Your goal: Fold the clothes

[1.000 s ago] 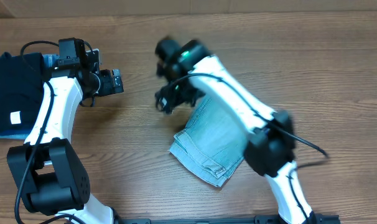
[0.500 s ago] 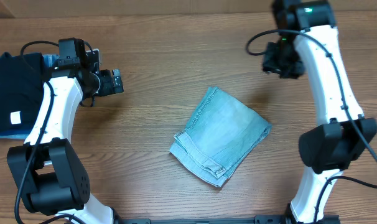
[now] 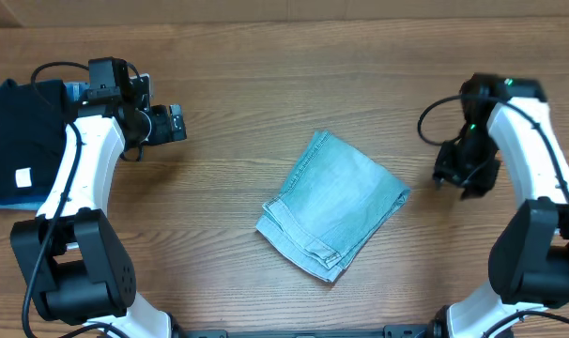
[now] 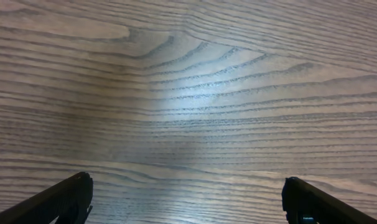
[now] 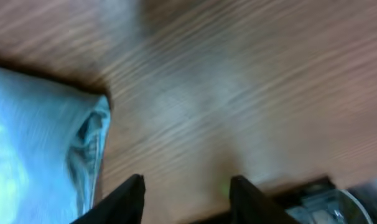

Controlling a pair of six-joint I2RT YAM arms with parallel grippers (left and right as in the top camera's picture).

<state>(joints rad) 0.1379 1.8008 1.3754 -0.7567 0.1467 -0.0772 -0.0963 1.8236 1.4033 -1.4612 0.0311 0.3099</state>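
The light blue denim shorts lie folded into a compact packet in the middle of the table. Their edge also shows at the left of the right wrist view. My right gripper is open and empty, to the right of the shorts and apart from them; its fingers show over bare wood in the right wrist view. My left gripper is open and empty at the far left, well away from the shorts; its wrist view shows its fingers over bare wood only.
A folded black garment with a small white tag lies at the left edge, beside the left arm, on top of a blue piece. The wooden table spreads around the shorts.
My right arm swung from over the shorts to the far right, then came down to the right side of the shorts. The shorts lie uncovered. The left arm has not moved.
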